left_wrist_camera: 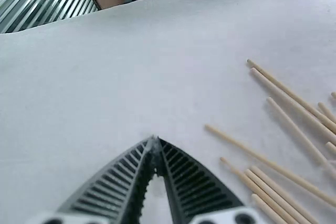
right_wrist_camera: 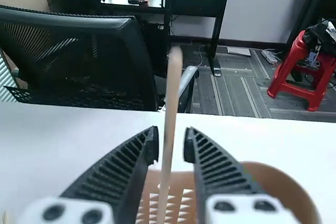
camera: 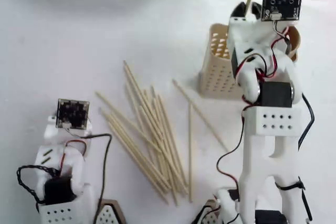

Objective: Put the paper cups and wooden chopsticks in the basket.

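Right hand [right_wrist_camera: 170, 141] hangs over the cream basket [camera: 215, 77], an upright wooden chopstick [right_wrist_camera: 172, 87] passing through it; whether it is clamped I cannot tell. Left hand [left_wrist_camera: 155, 141], closed tip to tip, sits low over the white tabletop [left_wrist_camera: 94, 77], just beside the loose chopsticks [left_wrist_camera: 294, 108].

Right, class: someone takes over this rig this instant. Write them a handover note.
Left gripper: shut, empty, over bare table beside the loose chopsticks.
Right gripper: over the basket, jaws slightly apart around one upright chopstick.
Done: hard to tell what the basket holds. A brown rim, perhaps a paper cup, shows by the basket; in or out, unclear.
Left: drop this chopstick in, then the pile on the table.
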You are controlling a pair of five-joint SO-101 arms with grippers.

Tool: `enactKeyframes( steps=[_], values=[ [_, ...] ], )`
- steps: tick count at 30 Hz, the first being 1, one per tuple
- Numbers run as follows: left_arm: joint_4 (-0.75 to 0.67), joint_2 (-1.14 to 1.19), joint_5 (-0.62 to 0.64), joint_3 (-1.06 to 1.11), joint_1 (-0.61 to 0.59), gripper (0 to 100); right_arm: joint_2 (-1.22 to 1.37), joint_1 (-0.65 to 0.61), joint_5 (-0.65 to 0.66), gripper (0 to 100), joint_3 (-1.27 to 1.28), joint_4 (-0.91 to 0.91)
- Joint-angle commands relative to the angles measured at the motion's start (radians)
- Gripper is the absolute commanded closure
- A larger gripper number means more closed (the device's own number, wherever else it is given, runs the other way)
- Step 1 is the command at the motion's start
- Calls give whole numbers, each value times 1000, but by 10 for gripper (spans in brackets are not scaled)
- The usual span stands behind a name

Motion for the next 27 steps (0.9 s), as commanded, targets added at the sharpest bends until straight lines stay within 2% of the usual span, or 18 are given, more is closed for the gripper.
enactKeyframes(
  steps=[1,4,8,11,14,17,23,27],
  values=[
    [-21,-7,-5,-3,-4,976,-36,4,15,844,-138,156],
    [-21,-7,-5,-3,-4,976,-36,-35,15,858,-275,367],
    [-21,-7,-5,-6,-7,976,-36,-145,18,881,-397,664],
    [-21,-7,-5,-12,-8,976,-33,-257,12,895,-404,826],
    [-21,-7,-5,-11,-8,976,-25,-372,11,904,-321,914],
    [-21,-7,-5,-8,-8,976,-25,-467,5,901,-161,885],
    [-21,-7,-5,-6,-8,976,-16,-567,-66,872,199,553],
    [-20,-7,-5,-5,-8,976,114,-608,-68,842,259,452]
  ],
)
